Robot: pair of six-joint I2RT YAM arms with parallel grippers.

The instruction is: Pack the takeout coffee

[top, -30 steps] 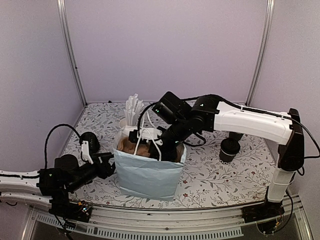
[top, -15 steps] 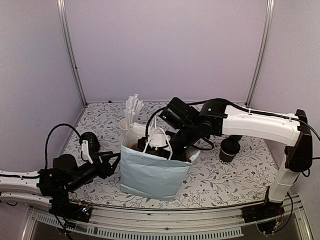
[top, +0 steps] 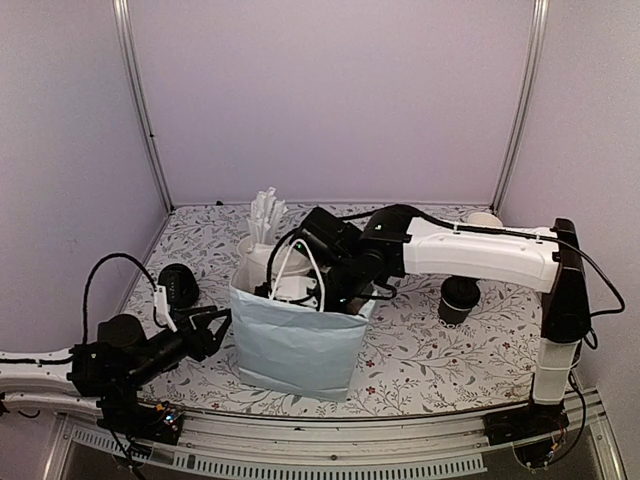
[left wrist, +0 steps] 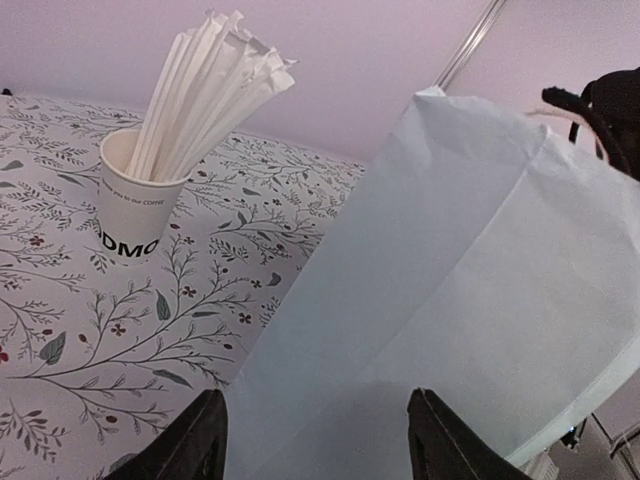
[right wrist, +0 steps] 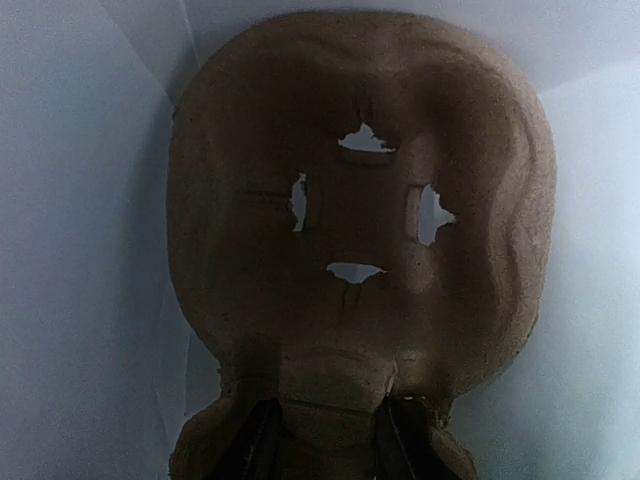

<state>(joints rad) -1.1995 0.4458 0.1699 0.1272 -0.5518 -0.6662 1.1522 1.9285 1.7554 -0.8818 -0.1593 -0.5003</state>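
The pale blue paper bag encloses the right gripper, which is at the narrow middle of the brown moulded-pulp cup carrier. The carrier's long axis runs straight ahead of the fingers, deeper in. The black paper cup stands outside, back beside that arm. The left gripper, jaws apart and holding nothing, faces the bag's wall.

Inside the paper bag: filled almost wall to wall by the cup carrier, slim gaps at either side only. Bag mouth: blocked by the right gripper. Just behind the bag, far left: cup of straws. Right of the bag: bare table up to a black cup. Left: left gripper just beside the bag wall, black lid beyond.
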